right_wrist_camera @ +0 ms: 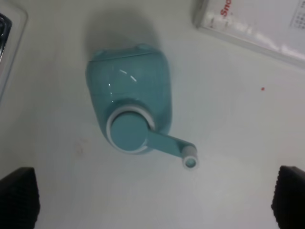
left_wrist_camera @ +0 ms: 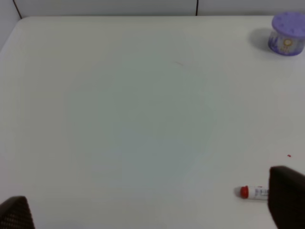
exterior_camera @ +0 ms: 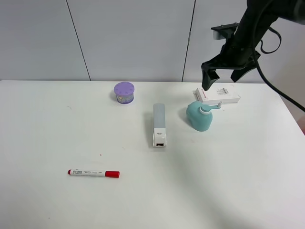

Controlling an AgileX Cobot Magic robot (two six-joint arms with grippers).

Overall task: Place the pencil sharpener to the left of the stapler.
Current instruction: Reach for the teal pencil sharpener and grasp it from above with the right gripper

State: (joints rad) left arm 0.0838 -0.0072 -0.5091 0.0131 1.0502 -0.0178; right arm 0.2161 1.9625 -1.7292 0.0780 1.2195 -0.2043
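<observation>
The teal pencil sharpener (exterior_camera: 199, 117) stands on the white table just right of the stapler (exterior_camera: 159, 124), its crank handle pointing toward the right. The stapler is long and white with a grey top. My right gripper (exterior_camera: 221, 78) hangs open above and slightly behind the sharpener, touching nothing. From the right wrist the sharpener (right_wrist_camera: 131, 105) lies straight below, between the spread fingers (right_wrist_camera: 19, 195), and a sliver of the stapler (right_wrist_camera: 5, 43) shows at the frame edge. My left gripper (left_wrist_camera: 152, 210) is open over bare table; the exterior view does not show it.
A purple round container (exterior_camera: 124, 92) stands behind and left of the stapler. A flat white box (exterior_camera: 217, 95) lies right behind the sharpener. A red-capped marker (exterior_camera: 93, 173) lies near the front left, close to my left gripper's finger (left_wrist_camera: 286, 195).
</observation>
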